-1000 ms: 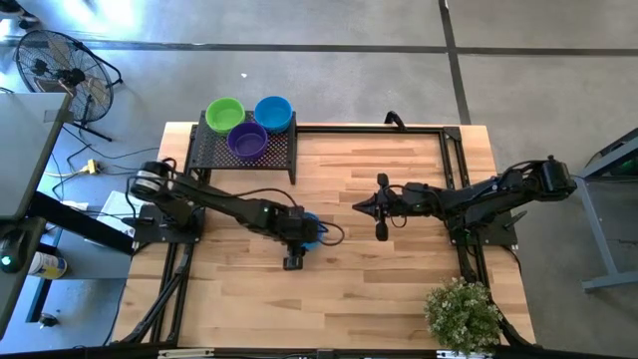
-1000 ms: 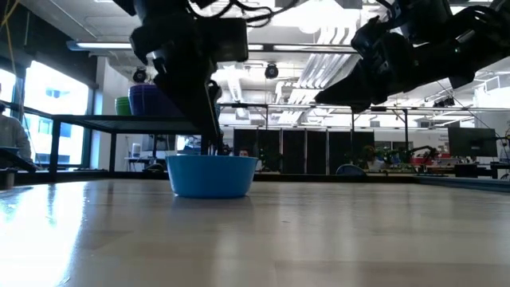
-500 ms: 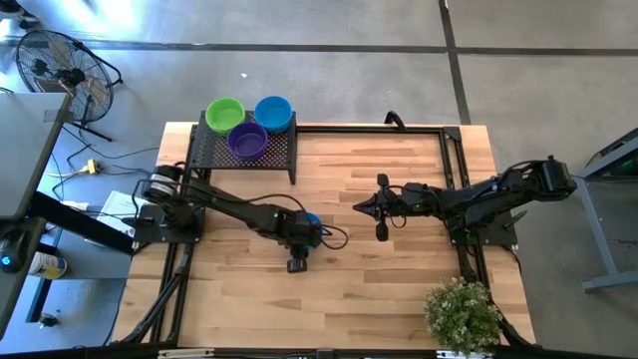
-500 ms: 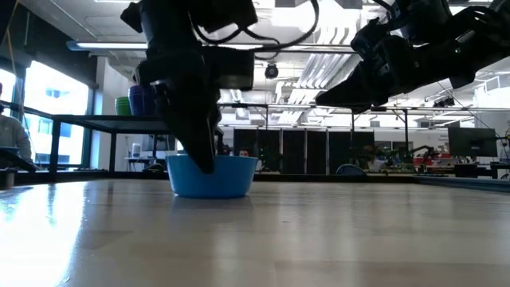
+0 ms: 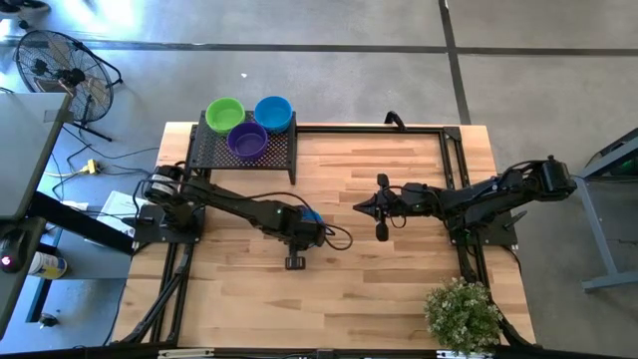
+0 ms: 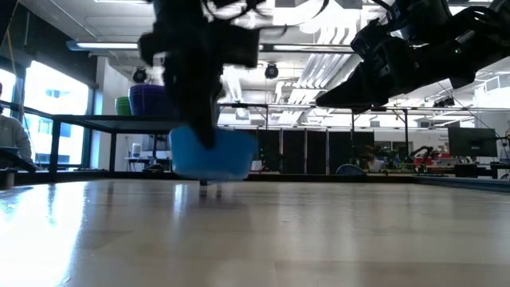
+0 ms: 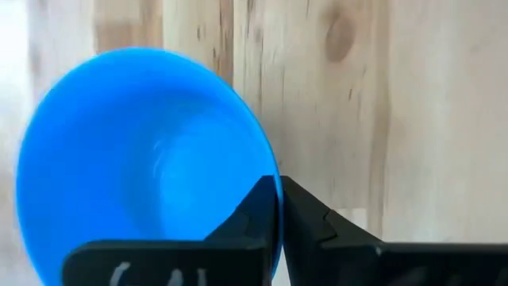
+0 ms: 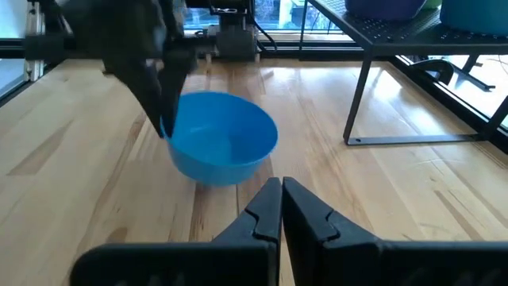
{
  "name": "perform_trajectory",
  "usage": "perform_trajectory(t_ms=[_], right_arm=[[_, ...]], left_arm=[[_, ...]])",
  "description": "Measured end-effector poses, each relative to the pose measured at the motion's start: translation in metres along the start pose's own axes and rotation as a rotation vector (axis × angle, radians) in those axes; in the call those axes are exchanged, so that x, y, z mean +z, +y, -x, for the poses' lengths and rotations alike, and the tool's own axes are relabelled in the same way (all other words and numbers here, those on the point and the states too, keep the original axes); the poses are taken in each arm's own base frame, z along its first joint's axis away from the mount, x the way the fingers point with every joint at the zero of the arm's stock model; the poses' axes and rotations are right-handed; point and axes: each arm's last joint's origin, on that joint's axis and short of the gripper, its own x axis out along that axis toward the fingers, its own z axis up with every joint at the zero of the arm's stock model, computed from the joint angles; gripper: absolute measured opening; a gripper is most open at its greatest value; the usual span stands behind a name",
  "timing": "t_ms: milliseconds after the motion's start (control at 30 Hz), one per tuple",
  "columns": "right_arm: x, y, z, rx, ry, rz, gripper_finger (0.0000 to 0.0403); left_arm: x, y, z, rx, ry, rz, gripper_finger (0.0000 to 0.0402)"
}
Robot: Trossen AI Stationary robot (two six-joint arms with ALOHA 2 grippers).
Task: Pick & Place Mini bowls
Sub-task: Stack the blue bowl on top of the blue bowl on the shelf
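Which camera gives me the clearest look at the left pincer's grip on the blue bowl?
Left wrist view: the left pincer is shut on the blue bowl at its rim. Low view shows the bowl off the table but motion-blurred. Right wrist view shows it from farther off. High view hides most of it under the arm.

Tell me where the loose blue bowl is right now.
The blue bowl hangs just off the table, left of centre, pinched at its rim by the left gripper.

Overhead, table-level and two wrist views (all sharing the blue bowl (image 8: 223,147)).
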Motion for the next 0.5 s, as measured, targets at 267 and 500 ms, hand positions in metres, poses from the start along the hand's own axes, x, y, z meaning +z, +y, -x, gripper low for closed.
perform_trajectory(t_ms=[267,500], right_arm=[[0.000,0.000,0.000,0.000,0.002,0.001,0.0002],[-0.002,0.000,0.000,0.000,0.018,0.002,0.0002]], left_arm=[[0.028,0.013,0.062,0.036,-0.085,-0.099,0.0003],[0.031,0.056,0.126,0.097,-0.190,-0.026,0.0002]])
